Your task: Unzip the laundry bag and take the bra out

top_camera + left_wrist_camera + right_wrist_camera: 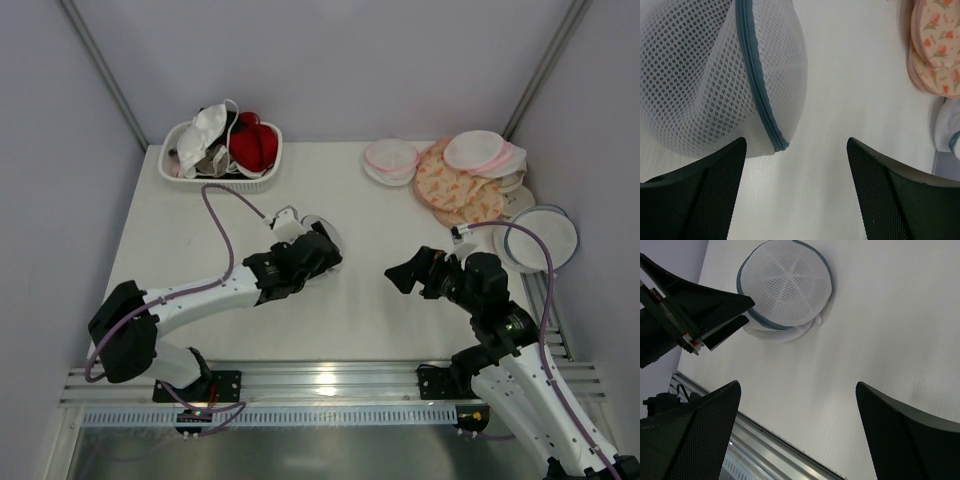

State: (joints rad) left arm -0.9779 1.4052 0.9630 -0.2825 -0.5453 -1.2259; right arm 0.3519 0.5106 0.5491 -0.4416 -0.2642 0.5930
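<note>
Reaching forward, the left fingers (695, 195) gape wide beside the laundry bag (700, 75).

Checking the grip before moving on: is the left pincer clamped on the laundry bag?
No, the left pincer stands wide open over bare table, and the laundry bag lies ahead of its fingertips, not between them.

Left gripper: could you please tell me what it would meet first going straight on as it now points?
Probably the laundry bag: its mesh dome sits just ahead of the open left gripper, off to one side. Along the midline the table shows; depth is unclear.
</note>
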